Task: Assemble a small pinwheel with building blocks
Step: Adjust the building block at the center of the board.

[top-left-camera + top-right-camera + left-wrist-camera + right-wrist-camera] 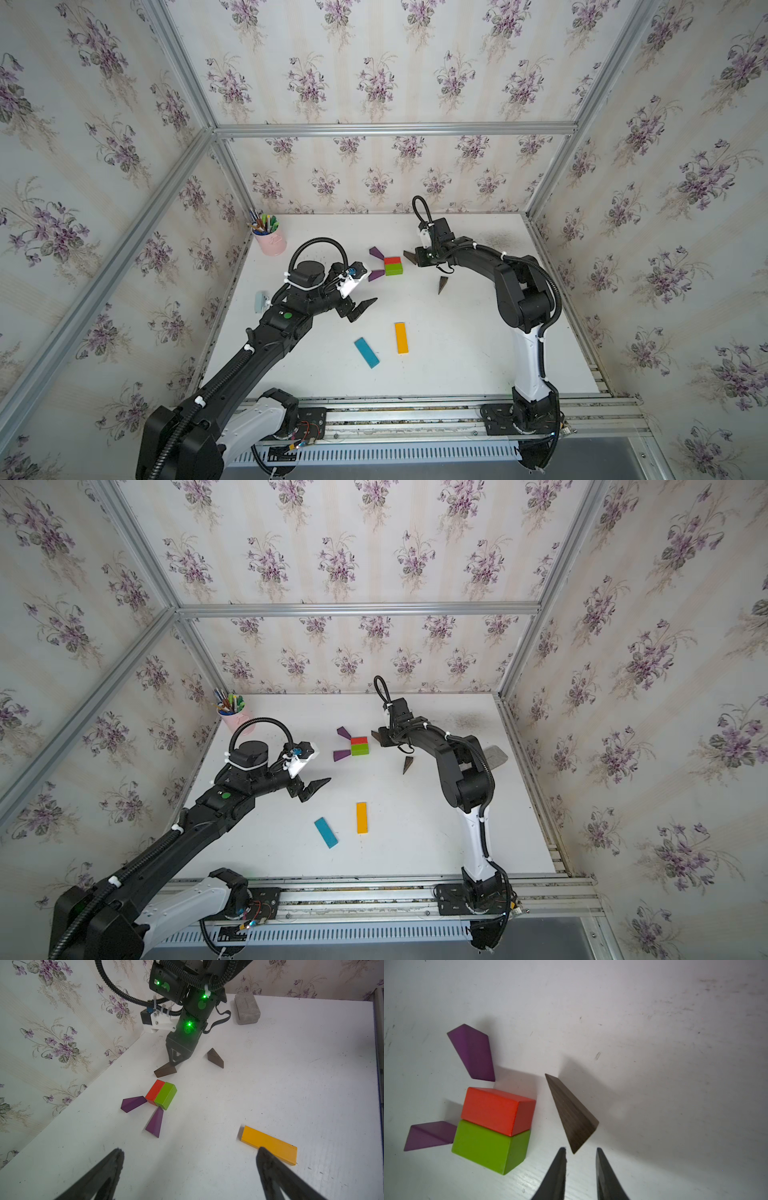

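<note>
The red block and green block lie side by side mid-table, with two purple wedges fanned off their left side. Just right of the red block lies a dark brown wedge. My right gripper stands at that wedge's near tip, shut to a narrow slit and clamping nothing. A second brown wedge lies nearer the front. The orange bar and blue bar rest near the front. My left gripper hovers open and empty left of the orange bar.
A pink cup of pens stands in the back left corner. A grey rectangular pad lies near the right wall behind the right arm. A pale blue-grey object sits at the table's left edge. Walls close three sides.
</note>
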`<action>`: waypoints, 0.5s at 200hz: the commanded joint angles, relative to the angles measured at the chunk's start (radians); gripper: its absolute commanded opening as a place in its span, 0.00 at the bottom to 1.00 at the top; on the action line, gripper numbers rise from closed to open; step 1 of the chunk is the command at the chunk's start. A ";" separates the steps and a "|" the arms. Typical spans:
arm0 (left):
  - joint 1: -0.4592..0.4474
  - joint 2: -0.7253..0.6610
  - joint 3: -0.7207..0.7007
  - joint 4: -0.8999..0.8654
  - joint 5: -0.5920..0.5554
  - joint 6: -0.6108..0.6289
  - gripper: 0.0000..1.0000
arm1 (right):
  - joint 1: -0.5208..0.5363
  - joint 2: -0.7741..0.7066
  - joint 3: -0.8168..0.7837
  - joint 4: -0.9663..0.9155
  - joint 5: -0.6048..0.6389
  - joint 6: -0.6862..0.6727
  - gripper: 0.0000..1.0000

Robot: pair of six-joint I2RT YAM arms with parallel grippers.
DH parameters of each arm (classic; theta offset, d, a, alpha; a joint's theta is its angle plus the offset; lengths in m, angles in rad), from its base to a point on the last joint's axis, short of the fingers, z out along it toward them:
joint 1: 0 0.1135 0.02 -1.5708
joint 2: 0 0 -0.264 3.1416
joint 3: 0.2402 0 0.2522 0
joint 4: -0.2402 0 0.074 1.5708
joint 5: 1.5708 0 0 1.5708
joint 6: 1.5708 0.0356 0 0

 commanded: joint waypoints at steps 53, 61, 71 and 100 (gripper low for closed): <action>0.000 0.002 0.008 0.020 0.007 0.003 1.00 | 0.006 0.039 0.039 -0.042 0.051 -0.003 0.27; 0.000 0.003 0.008 0.020 0.006 0.003 1.00 | 0.006 0.043 0.045 -0.047 0.063 -0.003 0.28; 0.000 0.003 0.008 0.021 0.007 0.003 1.00 | 0.007 0.052 0.055 -0.055 0.071 -0.002 0.27; 0.000 0.003 0.007 0.020 0.006 0.003 1.00 | 0.005 0.068 0.070 -0.049 0.075 -0.006 0.27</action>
